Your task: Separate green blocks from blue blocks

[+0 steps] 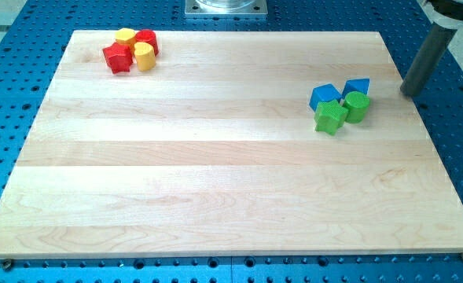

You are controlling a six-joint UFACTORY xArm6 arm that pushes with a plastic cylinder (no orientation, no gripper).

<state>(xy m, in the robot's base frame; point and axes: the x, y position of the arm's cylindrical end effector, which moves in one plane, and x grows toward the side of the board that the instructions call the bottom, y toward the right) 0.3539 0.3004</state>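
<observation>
Two blue blocks and two green blocks sit bunched together at the view's right on the wooden board (pixel 215 173). A blue cube (pixel 324 96) is at the cluster's left and a blue wedge-like block (pixel 358 86) at its top right. A green star-shaped block (pixel 330 118) lies just below the blue cube, and a green cylinder (pixel 356 106) lies below the blue wedge; all look to be touching. My tip (pixel 408 93) rests near the board's right edge, to the right of the cluster and apart from it.
A second cluster sits at the board's top left: a red star block (pixel 117 57), a red block (pixel 147 41), a yellow block (pixel 126 36) and a yellow heart-shaped block. A blue perforated table (pixel 451 94) surrounds the board.
</observation>
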